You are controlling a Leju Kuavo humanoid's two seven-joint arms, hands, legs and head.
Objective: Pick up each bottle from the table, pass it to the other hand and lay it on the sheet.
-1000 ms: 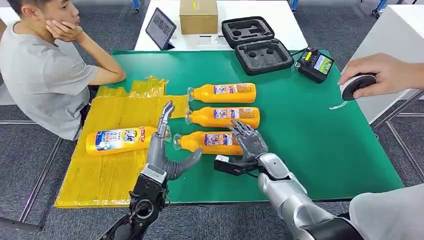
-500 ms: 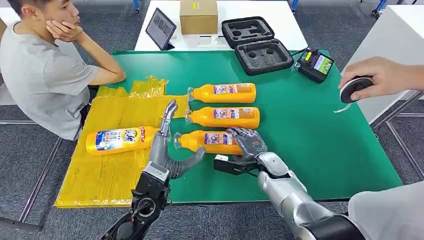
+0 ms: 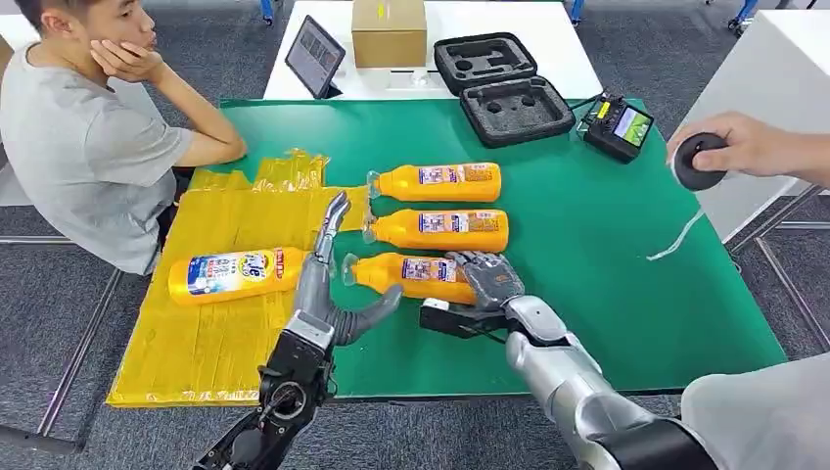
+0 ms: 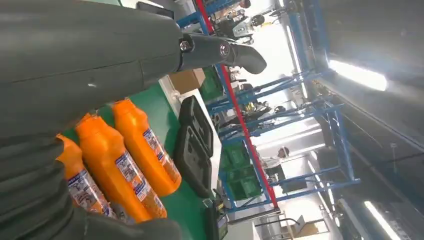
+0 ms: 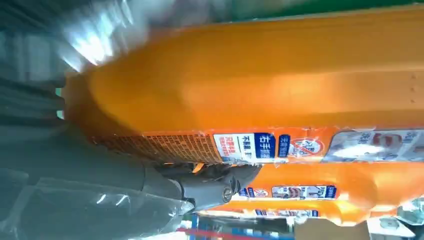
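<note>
The right hand had come down onto the nearest bottle within the last second. A moment earlier its fingers were lifted above the bottle's base end; now they were curled over it, and the bottle's neck had shifted a little on the green table. In the right wrist view the orange body lay against the palm with a dark finger wrapped under it, so I judged that the hand was grasping the bottle, though the bottle had not yet left the table.

The left hand held nothing. It stood beside the bottle's cap end with fingers pointing up and the thumb spread toward the bottle, and it had crept slightly closer than before. It looked ready to receive.

One bottle with a blue label already lay on the yellow sheet. Two more bottles, the middle one and the far one, waited in a row on the table, only the far one well apart from both hands.

So the second bottle seemed to be at the picking step. I thought the lift should come next, then the handover to the left hand.

At the right, a person's hand holding a dark round object had risen somewhat. A seated person leaned on the table at the left.
</note>
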